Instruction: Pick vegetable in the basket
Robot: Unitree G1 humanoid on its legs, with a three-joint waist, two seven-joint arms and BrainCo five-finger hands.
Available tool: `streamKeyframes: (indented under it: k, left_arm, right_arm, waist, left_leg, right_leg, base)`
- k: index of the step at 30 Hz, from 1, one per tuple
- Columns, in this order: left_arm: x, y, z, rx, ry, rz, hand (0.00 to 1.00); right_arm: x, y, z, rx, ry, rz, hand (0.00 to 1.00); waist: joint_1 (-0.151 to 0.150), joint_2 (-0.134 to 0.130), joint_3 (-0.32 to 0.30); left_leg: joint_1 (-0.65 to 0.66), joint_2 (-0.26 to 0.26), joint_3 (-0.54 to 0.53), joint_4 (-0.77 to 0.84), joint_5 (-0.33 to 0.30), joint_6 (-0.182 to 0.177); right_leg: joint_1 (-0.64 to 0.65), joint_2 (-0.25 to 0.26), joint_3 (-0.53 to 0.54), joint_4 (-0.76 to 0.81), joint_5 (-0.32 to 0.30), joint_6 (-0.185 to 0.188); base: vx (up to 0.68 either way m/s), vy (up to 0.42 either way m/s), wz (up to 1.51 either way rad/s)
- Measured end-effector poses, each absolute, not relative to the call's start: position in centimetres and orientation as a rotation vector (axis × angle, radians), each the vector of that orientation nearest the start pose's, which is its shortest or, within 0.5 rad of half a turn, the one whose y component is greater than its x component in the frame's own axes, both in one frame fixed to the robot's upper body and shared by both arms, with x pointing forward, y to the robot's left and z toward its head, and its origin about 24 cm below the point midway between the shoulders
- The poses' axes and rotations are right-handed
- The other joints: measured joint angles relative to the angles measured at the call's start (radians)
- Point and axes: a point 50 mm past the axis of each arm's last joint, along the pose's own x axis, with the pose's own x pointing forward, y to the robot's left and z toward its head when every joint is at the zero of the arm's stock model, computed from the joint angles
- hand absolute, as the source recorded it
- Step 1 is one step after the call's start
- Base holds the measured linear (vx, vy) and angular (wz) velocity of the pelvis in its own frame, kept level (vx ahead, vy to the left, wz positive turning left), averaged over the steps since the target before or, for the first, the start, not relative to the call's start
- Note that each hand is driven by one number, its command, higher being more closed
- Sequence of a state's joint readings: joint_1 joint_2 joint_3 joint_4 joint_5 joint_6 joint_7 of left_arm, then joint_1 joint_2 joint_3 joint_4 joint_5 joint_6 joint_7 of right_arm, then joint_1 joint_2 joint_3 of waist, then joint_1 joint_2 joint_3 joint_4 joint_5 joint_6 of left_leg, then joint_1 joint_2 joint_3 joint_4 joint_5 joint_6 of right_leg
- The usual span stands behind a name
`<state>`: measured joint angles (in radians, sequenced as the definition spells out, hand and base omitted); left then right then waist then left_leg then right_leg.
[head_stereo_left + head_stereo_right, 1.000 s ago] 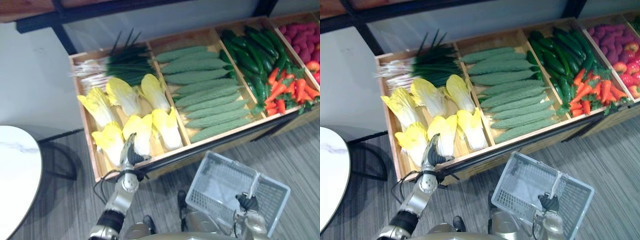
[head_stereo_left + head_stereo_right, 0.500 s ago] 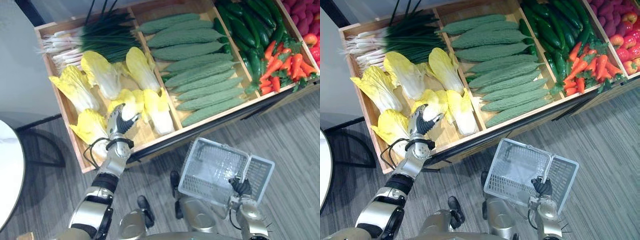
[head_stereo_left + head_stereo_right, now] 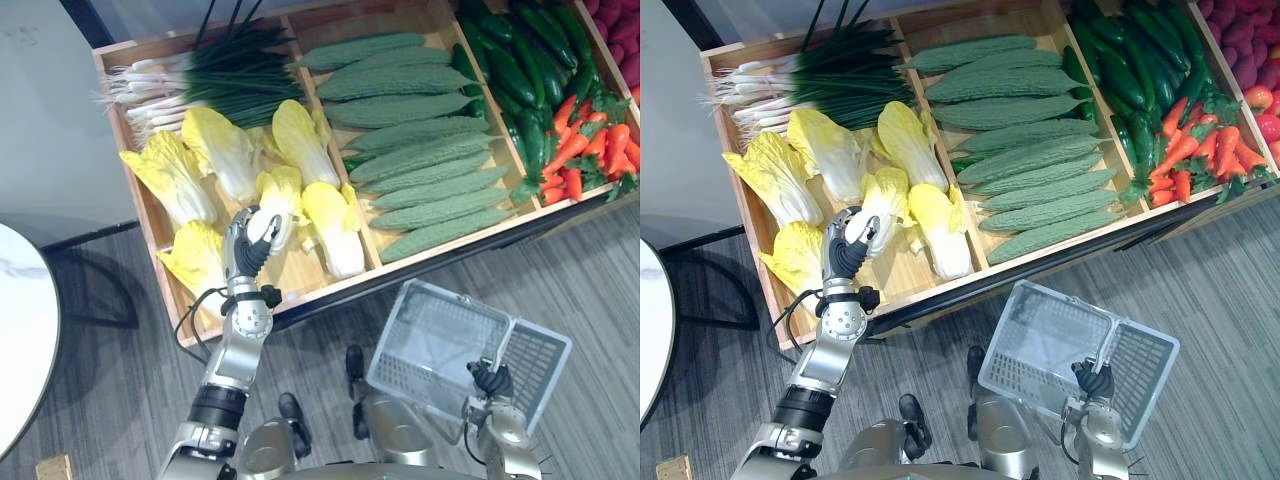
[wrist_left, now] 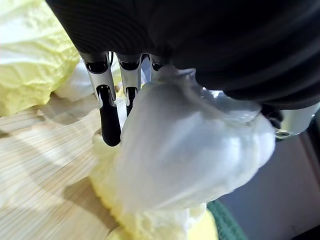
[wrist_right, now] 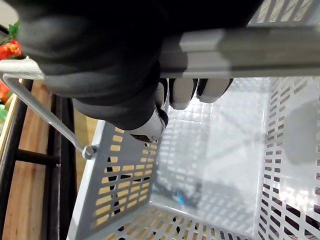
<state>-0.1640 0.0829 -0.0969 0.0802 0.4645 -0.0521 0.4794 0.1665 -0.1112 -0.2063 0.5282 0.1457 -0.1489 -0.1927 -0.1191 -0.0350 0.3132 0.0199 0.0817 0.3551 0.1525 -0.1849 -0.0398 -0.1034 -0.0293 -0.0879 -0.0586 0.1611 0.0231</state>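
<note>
The cabbage (image 3: 272, 198) lies in the leftmost compartment of the wooden crate (image 3: 330, 288), among the other cabbages (image 3: 170, 185), with its pale thick base toward the robot and its yellow leaves pointing away. The left hand (image 3: 245, 250) is on this base end. In the left wrist view its fingers (image 4: 109, 119) are curled down one side of the white stem and the thumb sits on the other side, so the hand is clamped on the cabbage. It is not possible to tell whether the vegetable rests on the wood or is already raised a little. Judging by its look, the cabbage is rather light but bulky. The base should be firm and give a good hold, while the leaves are soft and loose and would crush or tear under a pinch. For this reason the stem end is the right place to take it, and the grip should wrap around, not squeeze hard, because the smooth surface may slip. The basket (image 3: 1060, 292) hangs low in front of the crate, near the cabbage but apart from it. The right hand (image 3: 1095, 380) is closed around its handle (image 5: 240, 50) and holds it open side up — it looks empty. In the next compartment lie bitter gourds (image 3: 410, 130), and behind the cabbages — spring onions (image 3: 210, 75).
</note>
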Motion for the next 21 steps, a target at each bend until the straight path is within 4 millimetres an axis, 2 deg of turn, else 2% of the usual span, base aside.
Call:
streamKeyframes:
  k: [3,4,9,10,11,13,14,15,16,17,18,19,20,21]
  left_arm:
    - [27.2,14.1,8.3,0.479,-0.318,0.32,1.0]
    - [26.1,12.7,8.9,0.413,-0.375,0.261,1.0]
    - [25.8,12.0,9.0,0.383,-0.394,0.229,1.0]
    - [25.7,12.0,9.3,0.377,-0.406,0.23,1.0]
    - [25.4,12.1,9.8,0.357,-0.425,0.239,1.0]
    - [25.0,12.4,10.2,0.333,-0.441,0.253,1.0]
    - [24.6,12.4,10.5,0.317,-0.462,0.254,1.0]
    - [24.3,11.9,11.0,0.302,-0.495,0.237,1.0]
    - [24.2,11.6,11.3,0.295,-0.514,0.225,1.0]
    - [24.0,11.2,11.7,0.285,-0.542,0.207,1.0]
    - [23.9,11.2,11.8,0.281,-0.548,0.209,1.0]
    - [23.9,11.1,11.8,0.281,-0.551,0.204,1.0]
    - [23.9,11.2,11.9,0.274,-0.553,0.207,1.0]
    - [23.7,11.5,12.1,0.255,-0.559,0.22,1.0]
  right_arm:
    - [15.7,-24.6,-8.4,0.005,0.514,-0.514,1.0]
    - [15.0,-24.6,-8.7,0.005,0.535,-0.522,1.0]
    - [14.7,-24.7,-8.8,0.005,0.541,-0.529,1.0]
    - [14.8,-24.7,-8.8,0.005,0.536,-0.528,1.0]
    - [15.4,-24.5,-8.5,0.003,0.521,-0.526,1.0]
    - [16.2,-24.4,-7.9,-0.006,0.489,-0.518,1.0]
    - [16.7,-24.2,-7.5,-0.013,0.465,-0.493,1.0]
    - [17.2,-23.9,-7.0,-0.015,0.441,-0.473,1.0]
    - [17.3,-23.6,-6.8,-0.011,0.43,-0.469,1.0]
    - [17.6,-23.1,-6.7,0.003,0.417,-0.461,1.0]
    - [17.9,-22.7,-6.2,0.006,0.393,-0.453,1.0]
    - [18.2,-22.6,-5.4,0.008,0.354,-0.456,1.0]
    - [18.3,-22.7,-5.1,0.002,0.338,-0.457,1.0]
    - [18.7,-22.6,-4.5,0.002,0.31,-0.462,1.0]
  waist:
    - [0.003,0.018,-0.01]
    - [0.023,0.052,-0.032]
    - [0.026,0.053,-0.044]
    - [0.025,0.053,-0.044]
    - [0.034,0.047,-0.045]
    - [0.058,0.048,-0.046]
    - [0.062,0.059,-0.053]
    - [0.056,0.071,-0.06]
    - [0.054,0.071,-0.06]
    - [0.057,0.047,-0.061]
    - [0.055,0.035,-0.06]
    - [0.05,0.029,-0.063]
    - [0.051,0.029,-0.061]
    - [0.052,0.029,-0.061]
  left_leg:
    - [0.01,-0.004,-0.013,-0.019,-0.002,0.003]
    - [0.024,-0.008,-0.044,-0.036,0.0,0.003]
    - [0.021,-0.01,-0.053,-0.025,-0.001,0.005]
    - [-0.009,-0.005,-0.086,0.046,-0.023,0.01]
    - [-0.061,-0.006,-0.139,0.158,-0.043,0.018]
    - [-0.1,-0.001,-0.237,0.257,-0.078,0.014]
    - [-0.088,0.006,-0.283,0.27,-0.118,0.007]
    - [-0.083,0.015,-0.284,0.258,-0.162,0.014]
    - [-0.08,0.022,-0.269,0.241,-0.178,0.02]
    - [-0.078,0.012,-0.216,0.227,-0.179,0.023]
    - [-0.08,0.007,-0.177,0.23,-0.181,0.029]
    - [-0.081,0.01,-0.104,0.24,-0.182,0.035]
    - [-0.077,0.013,-0.067,0.238,-0.178,0.042]
    - [-0.056,0.027,0.013,0.226,-0.174,0.052]
  right_leg:
    - [0.014,-0.002,-0.008,0.002,-0.009,0.001]
    - [0.034,-0.004,-0.032,0.002,-0.024,0.003]
    - [0.037,-0.005,-0.039,0.004,-0.033,0.01]
    - [0.027,-0.001,-0.039,0.019,-0.044,0.013]
    - [0.005,0.004,-0.004,0.039,-0.042,0.011]
    - [-0.001,0.01,0.051,0.045,-0.033,0.004]
    - [-0.006,0.037,0.095,0.045,-0.026,0.008]
    - [-0.027,0.061,0.126,0.043,-0.014,0.014]
    - [-0.04,0.066,0.143,0.042,-0.007,0.019]
    - [-0.075,0.065,0.194,0.041,0.016,0.028]
    - [-0.092,0.065,0.229,0.034,0.03,0.037]
    - [-0.111,0.059,0.217,0.024,0.03,0.024]
    - [-0.123,0.048,0.16,0.03,0.005,-0.004]
    - [-0.154,0.007,-0.041,0.081,-0.047,-0.071]
  base:
    - [-0.01,0.015,0.17]
    - [0.04,0.005,0.36]
    - [0.02,0.003,0.11]
    - [0.02,-0.005,-0.19]
    - [0.0,-0.015,-0.41]
    - [-0.05,0.021,-0.95]
    - [-0.07,0.088,-1.27]
    - [-0.07,0.084,-1.08]
    - [-0.07,0.104,-0.99]
    - [-0.07,0.071,-1.05]
    - [-0.1,0.085,-1.41]
    - [-0.08,0.062,-1.27]
    - [-0.09,0.072,-1.6]
    - [-0.07,0.083,-1.88]
